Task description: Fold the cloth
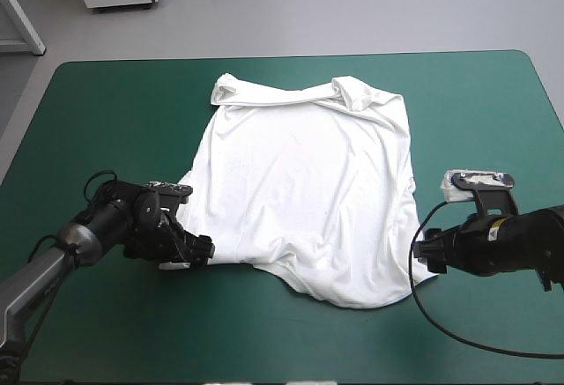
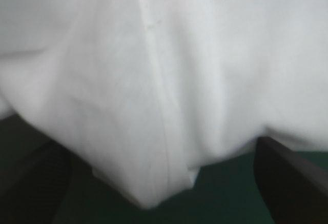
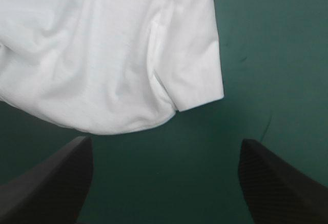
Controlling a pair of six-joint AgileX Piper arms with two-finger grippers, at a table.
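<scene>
The white T-shirt (image 1: 308,200) lay spread nearly flat across the middle of the teal-green worktop (image 1: 106,103). Its far edge was rolled and rumpled, and its near edge ran in a rounded curve. The left fingers (image 2: 36,188) stood released and wide apart, low at the shirt's near left corner. A pointed fold of white cloth with a seam down it lay between them, reaching past their tips toward the wrist, and nothing was pinched. The right fingers (image 3: 51,183) were likewise spread and empty, just off the shirt's near right edge. Ahead of them lay a rounded hem and a squared corner of cloth, with bare worktop between the cloth and both fingers.
</scene>
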